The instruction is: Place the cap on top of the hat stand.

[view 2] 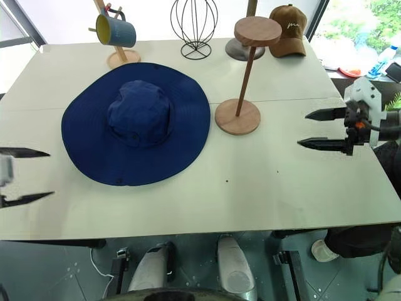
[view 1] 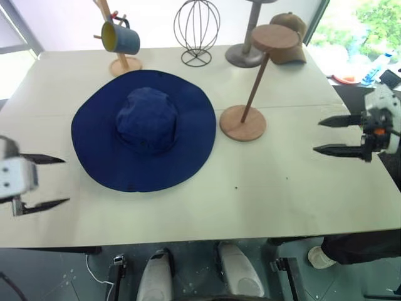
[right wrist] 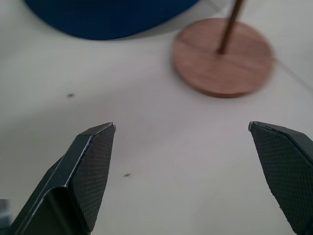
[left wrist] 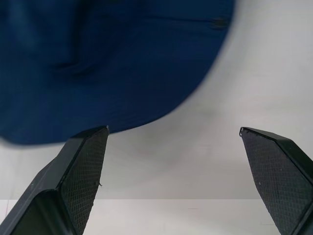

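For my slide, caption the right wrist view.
Open right gripper above white table, facing round wooden hat stand base and navy-blue fabric cap.

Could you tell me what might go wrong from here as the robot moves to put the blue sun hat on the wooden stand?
1. The sun hat has a wide floppy brim; gripped at one edge by the open left gripper, it may sag and drag.
2. The wooden hat stand has a thin upright rod; a nudge from the hat or the open right gripper could tip it.
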